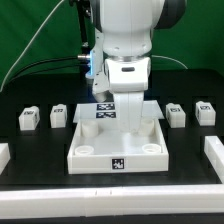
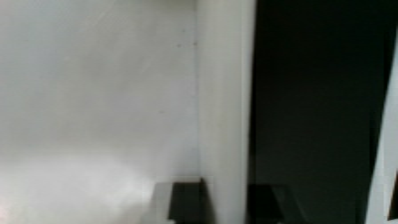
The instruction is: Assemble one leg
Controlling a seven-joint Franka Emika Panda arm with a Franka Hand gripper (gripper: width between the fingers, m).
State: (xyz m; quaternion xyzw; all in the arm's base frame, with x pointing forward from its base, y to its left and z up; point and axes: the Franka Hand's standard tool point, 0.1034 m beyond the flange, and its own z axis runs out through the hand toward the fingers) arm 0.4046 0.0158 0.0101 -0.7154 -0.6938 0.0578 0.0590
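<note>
Several small white legs with tags stand in a row on the black table: two at the exterior view's left [image 1: 28, 119] [image 1: 58, 115] and two at its right [image 1: 177, 113] [image 1: 204, 112]. The large white tray-like piece [image 1: 95, 150] lies in the middle. My gripper [image 1: 128, 106] is lowered onto its far part. In the wrist view my gripper [image 2: 231, 203] has its two dark fingers [image 2: 187, 203] on either side of a thin upright white wall [image 2: 224, 90] of that piece, pressed against it. The gripper holds no leg.
A tagged white surface [image 1: 104, 109] shows just behind the tray piece, partly hidden by the arm. White raised bars lie at the front left [image 1: 4, 155] and front right [image 1: 214, 155] of the table. Cables hang behind the arm.
</note>
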